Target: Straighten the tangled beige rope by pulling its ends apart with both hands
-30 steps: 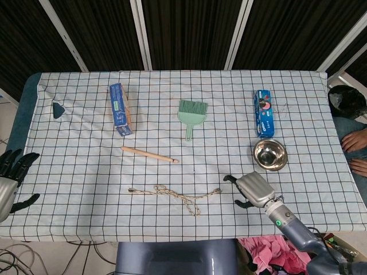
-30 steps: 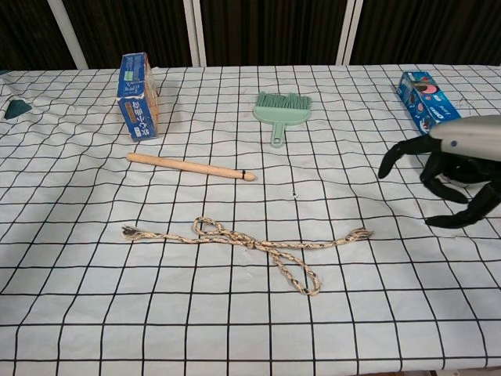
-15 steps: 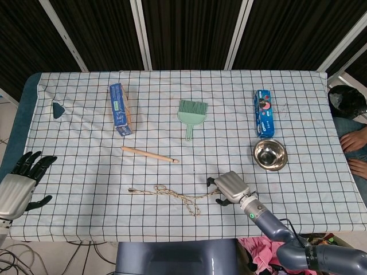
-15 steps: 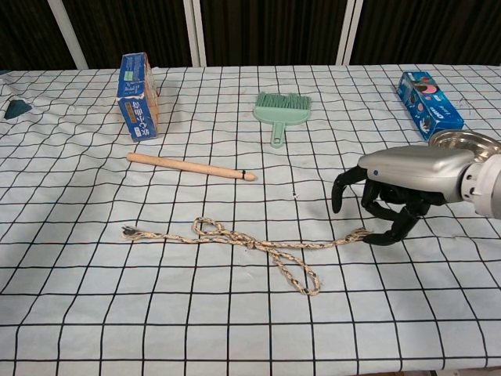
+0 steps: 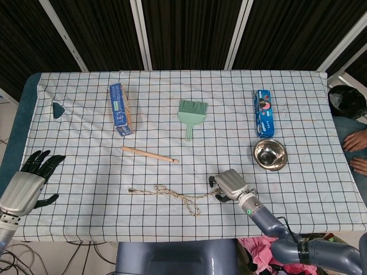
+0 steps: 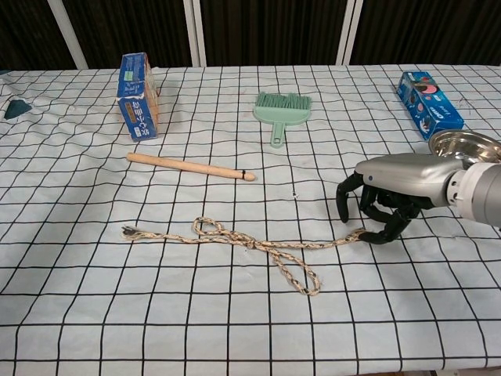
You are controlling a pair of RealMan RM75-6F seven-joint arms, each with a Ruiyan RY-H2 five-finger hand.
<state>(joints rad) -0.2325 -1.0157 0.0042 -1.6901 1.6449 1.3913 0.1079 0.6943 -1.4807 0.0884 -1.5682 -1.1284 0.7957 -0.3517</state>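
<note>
Since the earlier frame, you brought your right hand (image 6: 389, 210) down and leftward onto the right end of the beige rope (image 6: 250, 244), and lowered your left hand (image 5: 30, 182) beside the table's (image 5: 86, 223) left edge. Your right fingers (image 6: 344, 205) curled over the frayed rope end; whether they pinched it could not be determined. Your left fingers were spread and held nothing, well apart from the rope's left end. The rope lay looped near the front edge, centre, below the wooden stick (image 6: 190, 167). You likely secured one end first so the opposing pull had an anchor.
</note>
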